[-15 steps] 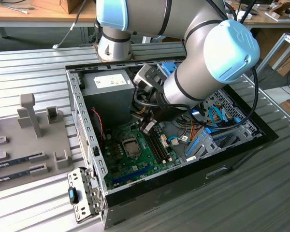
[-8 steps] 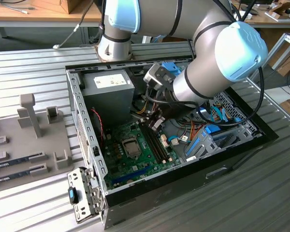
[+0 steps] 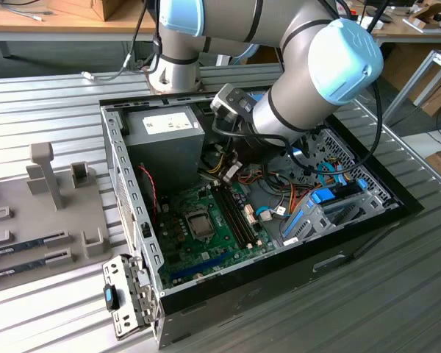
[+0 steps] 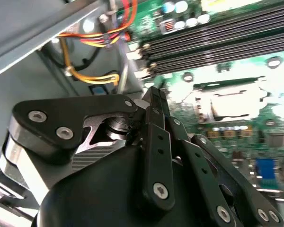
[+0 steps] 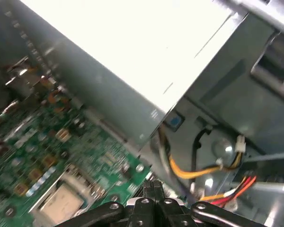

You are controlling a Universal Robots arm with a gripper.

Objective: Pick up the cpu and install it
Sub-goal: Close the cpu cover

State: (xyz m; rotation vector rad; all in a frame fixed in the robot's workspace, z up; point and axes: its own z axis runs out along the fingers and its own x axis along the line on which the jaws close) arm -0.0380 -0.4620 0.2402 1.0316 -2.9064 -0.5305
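Exterior view: inside the open computer case [image 3: 125,165], the arm's gripper [image 4: 154,101], fingers pressed together on nothing, hovers near the cpu [image 3: 199,220] lying in its motherboard socket; any further descent, I'd judge, should stay square and gentle.

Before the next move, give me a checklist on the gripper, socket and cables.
1. Gripper holding the cpu: not ok; jaws stand shut, nothing seen between them.
2. CPU socket in sight: ok, seen in both wrist views too.
3. Cpu seated: cannot tell; a pale square lies inside the socket frame.
4. Gripper lined up over the socket: not ok; it sits off to one side, near the power supply.
5. Yellow cables clear of the gripper: cannot tell; they run close by.
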